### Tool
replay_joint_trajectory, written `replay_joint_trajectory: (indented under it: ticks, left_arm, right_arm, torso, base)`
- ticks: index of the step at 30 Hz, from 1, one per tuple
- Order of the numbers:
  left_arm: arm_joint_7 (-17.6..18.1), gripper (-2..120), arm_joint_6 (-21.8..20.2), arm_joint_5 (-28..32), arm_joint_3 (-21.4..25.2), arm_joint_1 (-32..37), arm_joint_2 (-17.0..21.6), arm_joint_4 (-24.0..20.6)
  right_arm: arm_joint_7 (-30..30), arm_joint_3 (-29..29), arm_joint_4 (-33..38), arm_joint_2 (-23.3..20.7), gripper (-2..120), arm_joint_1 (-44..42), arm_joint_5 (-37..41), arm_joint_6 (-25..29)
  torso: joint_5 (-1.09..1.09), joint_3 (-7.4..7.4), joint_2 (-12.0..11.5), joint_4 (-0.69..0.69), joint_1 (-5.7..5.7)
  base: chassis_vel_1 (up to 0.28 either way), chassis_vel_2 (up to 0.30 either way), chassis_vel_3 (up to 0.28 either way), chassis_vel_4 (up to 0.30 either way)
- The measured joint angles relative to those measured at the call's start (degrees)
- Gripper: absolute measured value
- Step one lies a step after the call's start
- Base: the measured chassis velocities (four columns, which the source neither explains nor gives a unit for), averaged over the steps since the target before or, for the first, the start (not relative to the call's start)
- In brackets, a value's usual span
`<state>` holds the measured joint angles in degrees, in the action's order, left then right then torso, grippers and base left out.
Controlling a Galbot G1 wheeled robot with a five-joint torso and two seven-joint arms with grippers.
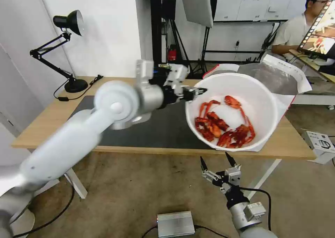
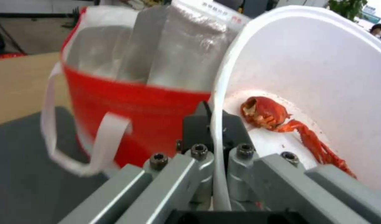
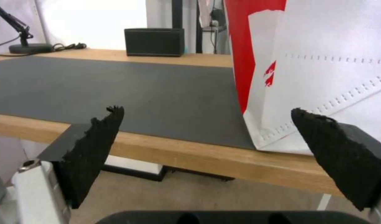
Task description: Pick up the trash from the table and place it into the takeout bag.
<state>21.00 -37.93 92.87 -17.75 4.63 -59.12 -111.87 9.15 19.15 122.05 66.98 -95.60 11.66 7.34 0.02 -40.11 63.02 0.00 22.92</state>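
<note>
My left gripper (image 1: 197, 91) is shut on the rim of the white round bowl (image 1: 260, 102), which hangs tilted in the air, its mouth facing me. Red shells (image 1: 223, 126) lie in its lower part. In the left wrist view the dark fingers (image 2: 196, 124) clamp the bowl's (image 2: 319, 68) thin edge, with a red shell (image 2: 263, 113) just inside. The takeout bag (image 1: 279, 77) stands open on the table (image 1: 45, 123) right behind the bowl, and its foil lining (image 2: 186, 59) shows. My right gripper (image 1: 216, 161) is open, low in front of the table edge, empty.
A black desk lamp (image 1: 69, 39) stands at the table's far left corner. A black box (image 3: 155, 42) sits at the back edge beyond the dark mat (image 3: 115, 87). On the floor lie a silver box (image 1: 175, 224) near me and a white box (image 1: 319, 143) to the right.
</note>
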Motion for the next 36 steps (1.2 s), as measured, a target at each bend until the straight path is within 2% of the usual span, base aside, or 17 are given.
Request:
replay_joint_trajectory:
  ticks: [12,15,16,19,20,21,22,25,28,31,36]
  left_arm:
    - [3.5,0,0.1,2.4,-1.4,-4.9,-6.9,6.5]
    - [5.2,0,0.2,3.0,-2.6,-9.1,-12.1,12.4]
    - [5.2,0,0.2,3.0,-2.6,-9.1,-12.1,12.4]
    - [5.8,0,0.4,3.0,-3.5,-12.0,-15.9,17.1]
    - [5.8,0,0.4,3.0,-3.5,-12.0,-15.9,17.1]
    - [6.2,0,0.7,2.8,-3.9,-13.1,-17.6,19.5]
    - [6.2,0,0.7,2.8,-3.9,-13.1,-17.6,19.5]
    - [7.0,0,1.2,1.8,-4.5,-14.2,-20.7,23.1]
    - [7.0,0,1.2,1.6,-4.5,-14.3,-21.3,23.8]
    - [7.6,0,1.8,0.1,-4.6,-14.7,-24.8,27.7]
    - [9.0,0,2.5,-1.0,-4.2,-15.2,-28.1,31.2]
  right_arm:
    - [0.0,0.0,0.0,0.0,100,0.0,0.0,0.0]
    - [0.0,0.0,0.0,0.0,100,0.0,0.0,0.0]
    - [0.0,0.0,0.0,0.0,100,0.0,0.0,0.0]
    - [0.0,0.0,0.0,0.0,100,0.0,0.0,0.0]
    - [0.0,0.0,0.0,0.0,100,0.0,0.0,0.0]
    - [0.0,0.0,0.0,0.0,100,0.0,0.0,0.0]
    - [0.0,0.0,0.0,0.0,100,0.0,0.0,0.0]
    - [0.0,0.0,0.0,0.0,100,0.0,0.0,0.0]
    - [0.0,0.0,0.0,0.0,100,0.0,0.0,0.0]
    - [0.0,0.0,0.0,0.0,100,0.0,0.0,0.0]
    - [0.0,0.0,0.0,0.0,100,0.0,0.0,0.0]
  torso:
    - [-0.01,0.00,0.0,0.00,0.00]
    - [-0.01,0.00,0.0,0.01,0.00]
    - [-0.01,0.00,0.0,0.01,0.00]
    - [0.00,0.00,0.0,-0.02,0.00]
    - [0.00,0.00,0.0,-0.02,0.00]
    - [0.00,0.00,0.0,-0.01,0.00]
    - [0.00,0.00,0.0,-0.01,0.00]
    - [-0.01,0.00,0.0,0.00,0.00]
    - [-0.01,0.00,0.0,0.01,0.00]
    - [-0.01,0.00,0.0,0.00,0.00]
    - [-0.01,0.01,0.0,0.00,0.00]
  base:
    - [0.000,0.000,0.000,0.000]
    - [0.000,0.000,0.000,0.000]
    - [0.000,0.000,0.000,0.000]
    - [0.000,0.000,0.000,0.000]
    - [0.000,0.000,0.000,0.000]
    - [0.000,0.000,0.000,0.000]
    - [0.000,0.000,0.000,0.000]
    - [0.000,0.000,0.000,0.000]
    - [0.000,0.000,0.000,0.000]
    - [0.000,0.000,0.000,0.000]
    - [0.000,0.000,0.000,0.000]
